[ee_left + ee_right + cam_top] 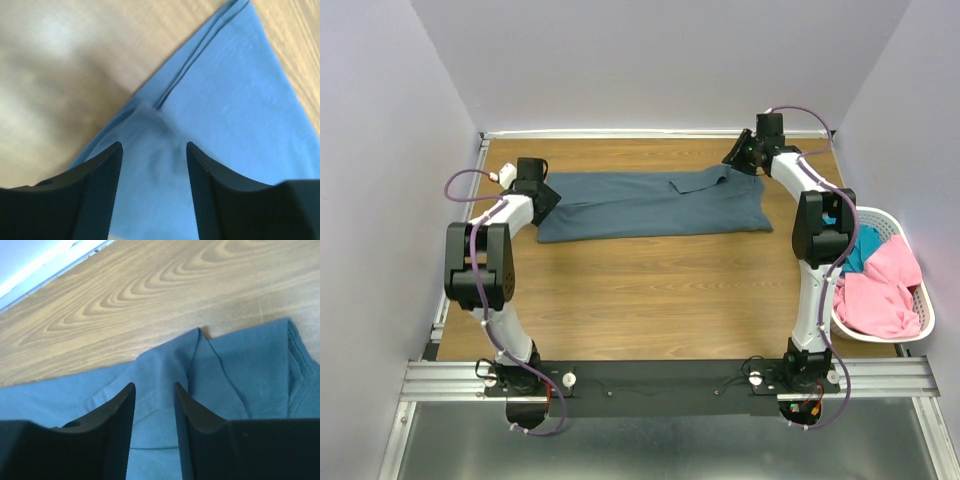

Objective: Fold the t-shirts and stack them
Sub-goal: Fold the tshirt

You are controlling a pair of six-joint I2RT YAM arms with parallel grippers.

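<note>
A slate blue-grey cloth t-shirt (650, 205) spans the wooden desk (650, 290), upper middle; left end effector (152, 150) released at its left end, right end effector (154, 387) released above a fold.

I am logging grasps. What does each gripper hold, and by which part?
The left gripper is open over the blue-grey t-shirt, holding nothing. The right gripper is partly open above a fold at the t-shirt's edge, holding nothing.
</note>
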